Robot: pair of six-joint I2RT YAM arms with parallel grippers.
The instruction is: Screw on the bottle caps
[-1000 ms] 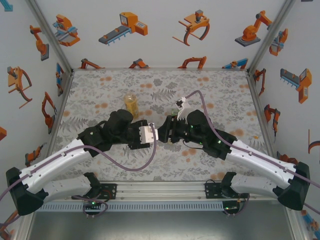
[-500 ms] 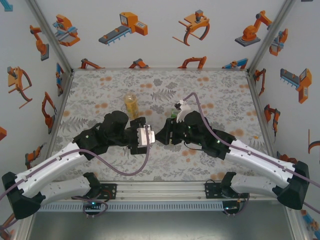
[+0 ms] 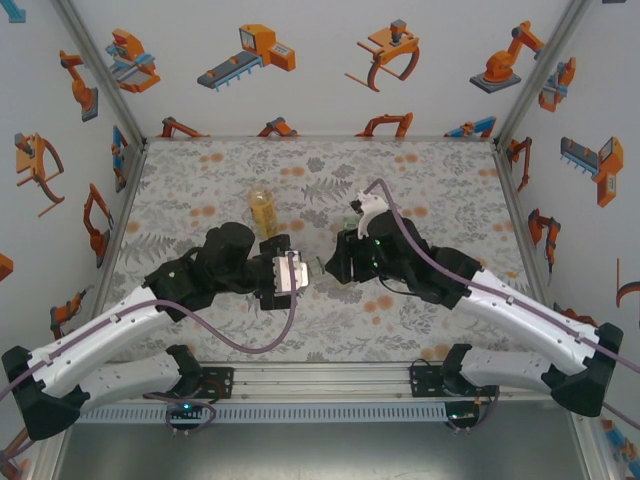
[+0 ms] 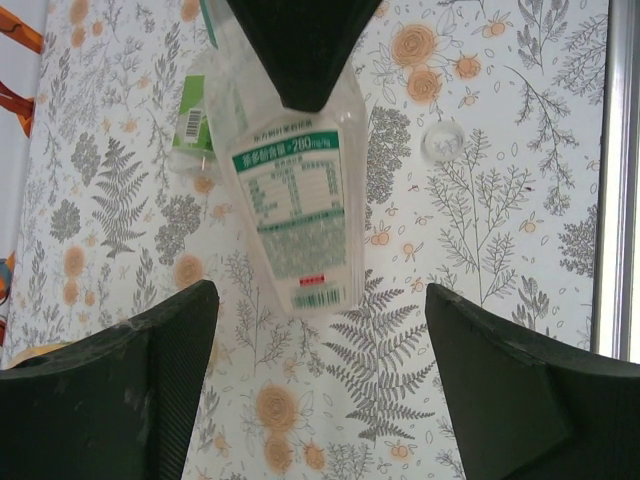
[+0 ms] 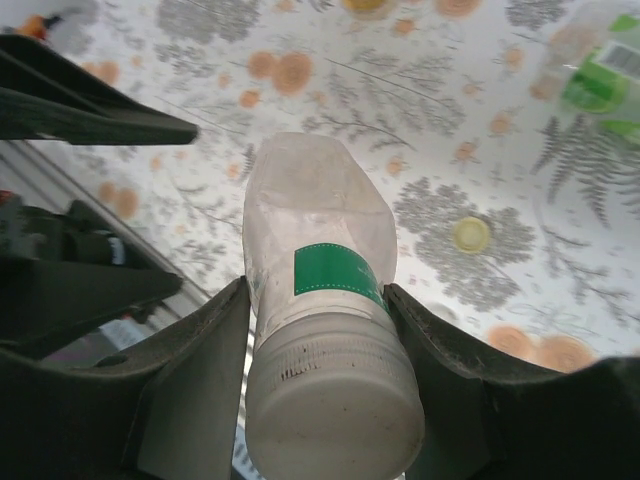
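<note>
My right gripper point(image 5: 315, 290) is shut on a translucent bottle with a green label point(image 5: 318, 240), whose wide round end faces the wrist camera. From above, that bottle point(image 3: 318, 265) lies level between the two grippers. My left gripper point(image 4: 320, 300) stands open just short of the bottle point(image 4: 295, 190), with nothing between its fingers point(image 4: 170, 350). A pale yellow-green bottle cap point(image 5: 470, 234) lies on the floral mat. A clear-white cap point(image 4: 443, 140) lies on the mat to the right of the held bottle. Whether the held bottle wears a cap I cannot tell.
A small bottle of yellow liquid point(image 3: 261, 207) stands behind the left arm. Another clear bottle with a green label point(image 4: 190, 125) lies on the mat beyond the held one and appears at the right wrist view's top right point(image 5: 600, 75). Side walls point(image 3: 120, 170) fence the mat.
My left gripper has opened and drawn back slightly to the left, away from the bottle. The right gripper keeps its hold and has shifted slightly right.
</note>
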